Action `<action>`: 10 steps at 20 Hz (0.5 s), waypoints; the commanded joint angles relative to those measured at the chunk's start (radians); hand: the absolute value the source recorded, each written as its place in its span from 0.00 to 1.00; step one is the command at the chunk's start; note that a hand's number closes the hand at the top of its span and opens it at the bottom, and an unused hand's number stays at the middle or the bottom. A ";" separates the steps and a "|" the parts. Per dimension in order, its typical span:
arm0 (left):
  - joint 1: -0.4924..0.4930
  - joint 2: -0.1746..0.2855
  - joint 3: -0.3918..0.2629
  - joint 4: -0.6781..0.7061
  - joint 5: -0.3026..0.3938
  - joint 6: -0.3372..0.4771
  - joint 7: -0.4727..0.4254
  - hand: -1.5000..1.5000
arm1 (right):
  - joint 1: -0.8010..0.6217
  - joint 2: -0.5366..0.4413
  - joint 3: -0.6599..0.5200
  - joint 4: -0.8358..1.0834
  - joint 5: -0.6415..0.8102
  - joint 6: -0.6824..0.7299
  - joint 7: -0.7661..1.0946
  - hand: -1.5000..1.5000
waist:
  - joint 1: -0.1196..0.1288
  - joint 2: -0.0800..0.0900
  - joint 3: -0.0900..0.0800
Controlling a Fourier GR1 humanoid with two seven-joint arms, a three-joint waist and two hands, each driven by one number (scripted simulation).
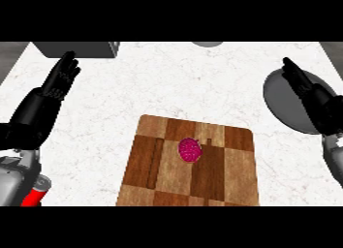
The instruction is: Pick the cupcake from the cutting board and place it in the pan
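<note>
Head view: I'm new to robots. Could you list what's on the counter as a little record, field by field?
cupcake: pink, on the board, near its middle
board: wooden, lower middle of the counter
pan: grey, at right, apart from the board, partly hidden by the right hand
left hand: open, at left, holds nothing
right hand: open, in front of the pan, holds nothing
progress: cupcake not yet picked up

Pan (276, 99) perhaps half hidden by right hand (323, 109); cutting board (228, 181) (near edge) cropped.
</note>
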 commanded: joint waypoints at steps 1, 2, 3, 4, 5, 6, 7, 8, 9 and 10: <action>0.012 -0.042 0.012 0.000 0.015 -0.002 0.016 0.50 | -0.030 0.028 0.055 -0.074 0.072 0.001 0.029 1.00 | -0.007 0.027 0.002; 0.050 -0.080 -0.035 0.010 0.030 0.010 0.035 0.50 | -0.123 0.089 0.136 -0.074 0.107 -0.024 0.069 1.00 | 0.017 0.028 0.001; 0.078 -0.096 -0.041 0.021 0.067 -0.008 0.044 0.50 | -0.152 0.097 0.182 -0.095 0.139 -0.003 0.047 1.00 | 0.033 0.029 0.000; 0.066 -0.126 -0.059 0.042 0.097 -0.012 0.090 0.50 | -0.190 0.147 0.253 -0.098 0.189 -0.017 0.060 1.00 | 0.054 0.034 -0.002; 0.071 -0.161 -0.081 0.068 0.120 -0.017 0.107 0.50 | -0.261 0.142 0.280 -0.102 0.206 0.020 0.079 1.00 | 0.065 0.039 -0.004; 0.080 -0.196 -0.097 0.103 0.132 -0.008 0.120 0.50 | -0.301 0.178 0.323 -0.100 0.227 0.033 0.074 1.00 | 0.078 0.048 -0.005; 0.101 -0.156 -0.089 0.090 0.122 -0.024 0.116 0.50 | -0.319 -0.114 0.318 -0.109 0.469 0.034 0.026 1.00 | 0.061 0.007 -0.046; 0.131 -0.200 -0.103 0.108 0.169 -0.034 0.136 0.50 | -0.328 -0.016 0.350 -0.104 0.529 -0.074 0.049 1.00 | 0.052 0.029 -0.012; 0.137 -0.214 -0.102 0.116 0.172 -0.031 0.119 0.50 | -0.333 0.087 0.389 -0.072 0.572 -0.151 0.057 0.00 | 0.056 0.038 -0.004; 0.147 -0.229 -0.106 0.110 0.173 -0.020 0.124 0.50 | -0.321 0.148 0.406 -0.064 0.586 -0.191 0.026 0.00 | 0.035 0.034 0.001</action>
